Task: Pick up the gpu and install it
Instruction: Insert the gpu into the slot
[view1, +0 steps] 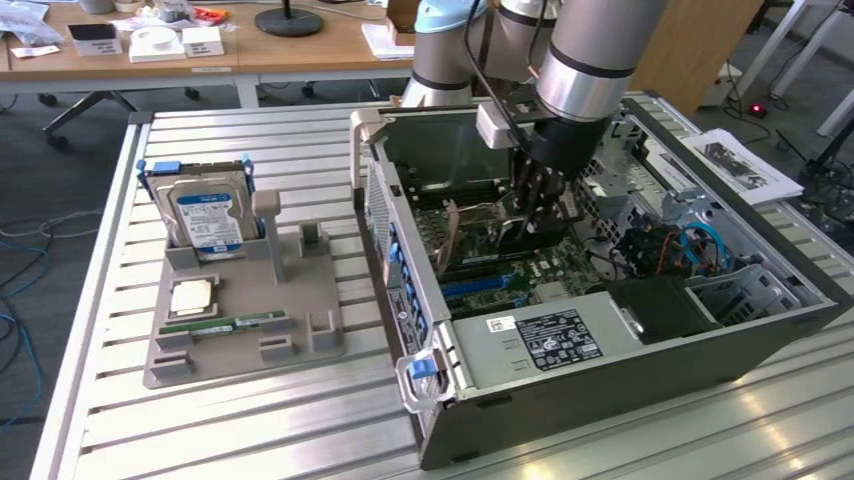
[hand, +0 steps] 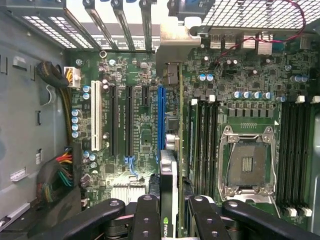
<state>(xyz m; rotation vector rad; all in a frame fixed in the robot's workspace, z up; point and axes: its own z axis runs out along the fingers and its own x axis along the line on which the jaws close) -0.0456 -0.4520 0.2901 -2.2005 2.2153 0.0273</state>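
My gripper (hand: 169, 220) is shut on the gpu (hand: 168, 172), a thin dark card seen edge-on between the two black fingers (hand: 147, 216). The card runs along the blue expansion slot (hand: 161, 117) on the green motherboard (hand: 140, 100). Its metal bracket (hand: 172, 47) reaches the rear slot openings of the case. Whether the card sits in the slot I cannot tell. In the exterior view the gripper (view1: 537, 215) reaches down into the open computer case (view1: 627, 360) over the motherboard, with the gpu (view1: 513, 238) at its fingertips.
A grey holder (view1: 240, 345) to the exterior view's left of the case carries a hard drive (view1: 207, 215), a green memory stick (view1: 220, 325) and a small chip (view1: 194, 295). Inside the case are the processor socket (hand: 247, 167), memory slots (hand: 202, 135), cable bundles (hand: 57, 175) and the power supply (view1: 574, 335).
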